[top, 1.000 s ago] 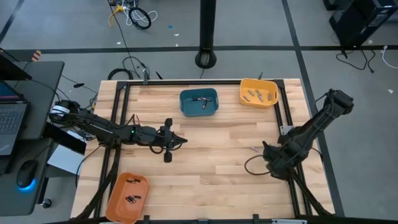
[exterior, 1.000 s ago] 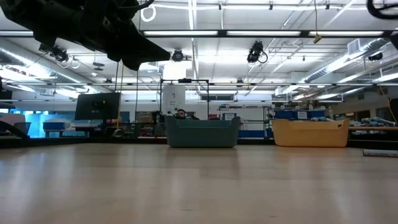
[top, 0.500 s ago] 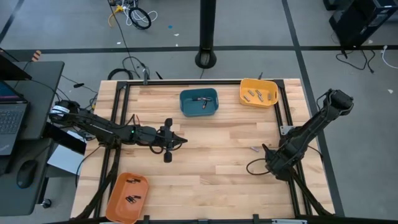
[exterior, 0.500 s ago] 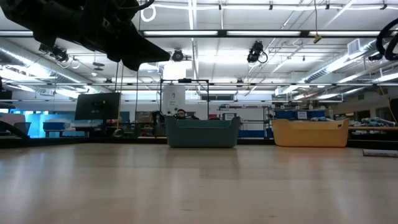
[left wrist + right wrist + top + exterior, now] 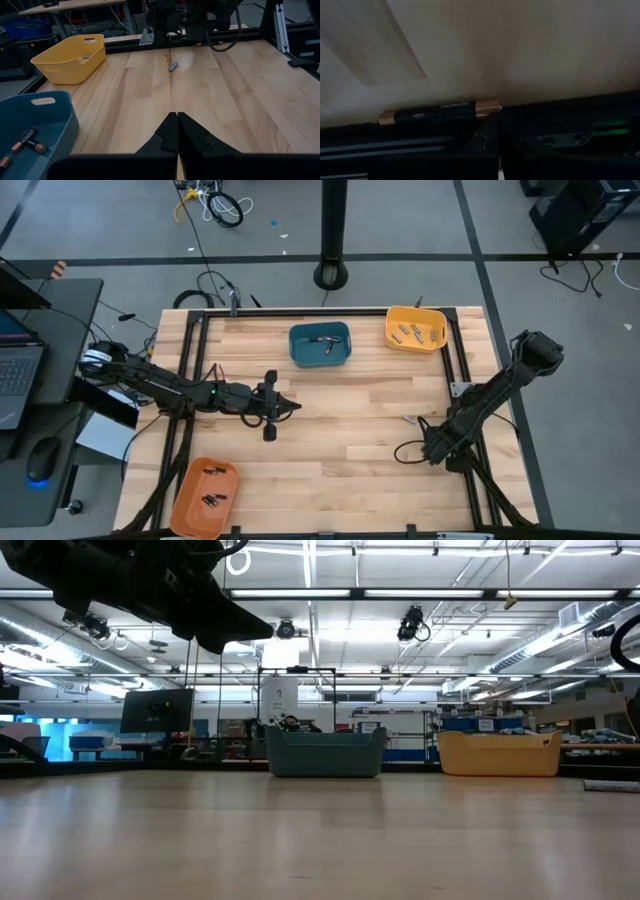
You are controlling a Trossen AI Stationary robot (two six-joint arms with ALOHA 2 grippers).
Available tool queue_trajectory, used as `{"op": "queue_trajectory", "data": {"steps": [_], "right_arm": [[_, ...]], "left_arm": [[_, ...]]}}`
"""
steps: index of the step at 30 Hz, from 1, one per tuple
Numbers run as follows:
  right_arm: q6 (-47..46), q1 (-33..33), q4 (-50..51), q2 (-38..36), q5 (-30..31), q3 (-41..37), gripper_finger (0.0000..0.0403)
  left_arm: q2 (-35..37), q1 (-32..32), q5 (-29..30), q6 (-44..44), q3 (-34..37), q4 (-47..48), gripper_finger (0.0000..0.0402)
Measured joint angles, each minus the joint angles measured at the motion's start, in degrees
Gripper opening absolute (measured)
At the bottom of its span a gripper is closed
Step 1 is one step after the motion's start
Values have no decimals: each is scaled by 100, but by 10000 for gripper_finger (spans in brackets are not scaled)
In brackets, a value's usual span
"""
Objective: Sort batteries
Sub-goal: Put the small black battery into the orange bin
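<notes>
Right gripper (image 5: pixel 432 452), jaws together, has drawn back toward the bench's right-front corner beside a black-and-copper battery (image 5: pixel 440 113) at the edge, bypassing the grey battery (image 5: pixel 409 419); left gripper (image 5: pixel 290 406) stays mid-bench, jaws together.

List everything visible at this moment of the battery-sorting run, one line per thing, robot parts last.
Table: one, light wood, dark frame around it.
Blue bin: one, far edge, centre; batteries inside.
Yellow bin: one, far right corner; several batteries inside.
Orange bin: one, near left corner; dark batteries inside.
Loose battery: one, silvery, bare wood near the right arm.
Black-and-copper battery: one, right by the right gripper's tips.
Left gripper: shut, over the table's left-centre.
Right gripper: shut, low by the right edge.
</notes>
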State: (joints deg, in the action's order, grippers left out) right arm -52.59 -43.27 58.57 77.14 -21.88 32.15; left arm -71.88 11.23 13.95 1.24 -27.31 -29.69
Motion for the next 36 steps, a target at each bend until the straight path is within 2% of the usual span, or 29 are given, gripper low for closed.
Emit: {"op": "queue_trajectory", "data": {"steps": [7,12,18,23,32,36], "right_arm": [[148,98,-68,224,83,93,8],[116,338,-209,18,896,382,8],[167,563,56,-195,1286,845,8],[133,556,42,-221,1184,1000,8],[-648,565,-807,-221,1136,997,8],[-1067,533,-998,-221,848,1004,14]], "left_arm": [[0,0,0,0,0,-4,6],[0,0,0,1,0,-9,6],[0,0,0,-1,0,-17,6],[0,0,0,-1,0,-17,6],[0,0,0,-1,0,-13,6],[0,0,-1,-2,0,-11,6]]}}
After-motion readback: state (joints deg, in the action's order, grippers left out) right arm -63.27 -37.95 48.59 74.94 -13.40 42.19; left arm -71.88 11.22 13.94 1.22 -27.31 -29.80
